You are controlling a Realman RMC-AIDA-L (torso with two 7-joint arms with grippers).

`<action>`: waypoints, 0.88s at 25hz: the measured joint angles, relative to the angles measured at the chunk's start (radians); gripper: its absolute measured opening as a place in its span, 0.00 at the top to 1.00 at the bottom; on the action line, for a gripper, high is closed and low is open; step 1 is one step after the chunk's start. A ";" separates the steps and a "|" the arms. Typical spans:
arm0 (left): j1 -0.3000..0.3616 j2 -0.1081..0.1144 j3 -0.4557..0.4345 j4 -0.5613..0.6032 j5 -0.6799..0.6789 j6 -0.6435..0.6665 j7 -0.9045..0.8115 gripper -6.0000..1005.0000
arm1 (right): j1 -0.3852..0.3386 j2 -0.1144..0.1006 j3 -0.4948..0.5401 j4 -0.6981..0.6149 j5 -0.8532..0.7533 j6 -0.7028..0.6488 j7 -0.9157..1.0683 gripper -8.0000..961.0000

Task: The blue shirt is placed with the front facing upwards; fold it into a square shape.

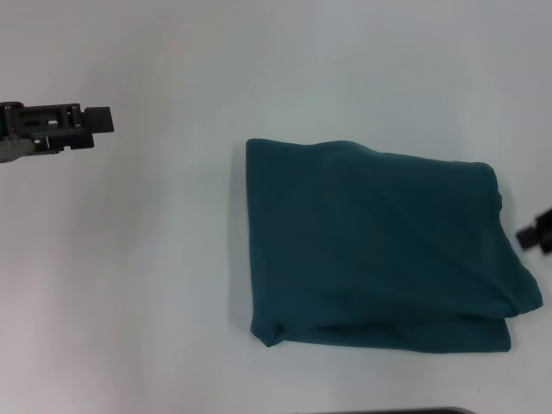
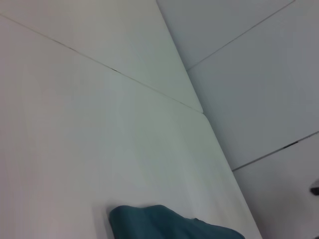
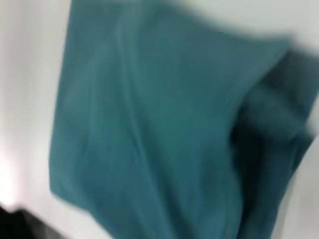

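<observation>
— Blue shirt (image 1: pixel 379 250) first: where do you see it?

— You have it lying folded into a rough rectangle on the white table (image 1: pixel 155 285), right of centre in the head view, layered edges showing along its near side.

— And your grippers?

— Your left gripper (image 1: pixel 102 120) hovers well off to the left, holding nothing — I cannot tell how its jaws stand. Your right gripper (image 1: pixel 538 233) peeks in just beside the shirt's right edge; I cannot tell its opening either.
</observation>
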 joint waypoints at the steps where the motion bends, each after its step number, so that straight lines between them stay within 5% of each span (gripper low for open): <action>1: 0.000 0.000 0.000 0.000 0.000 0.000 0.000 0.27 | 0.003 -0.007 0.036 -0.006 0.005 0.000 -0.002 0.52; 6: 0.002 0.000 0.000 0.000 -0.001 0.003 0.000 0.27 | 0.021 -0.014 0.097 -0.016 0.078 -0.009 -0.012 0.35; 14: 0.005 -0.001 -0.015 0.000 -0.024 0.003 0.000 0.27 | 0.039 0.029 0.074 0.016 0.144 0.078 -0.011 0.18; 22: 0.014 -0.006 -0.015 0.002 -0.024 0.001 -0.002 0.27 | 0.020 0.052 0.055 0.037 0.203 0.116 -0.015 0.16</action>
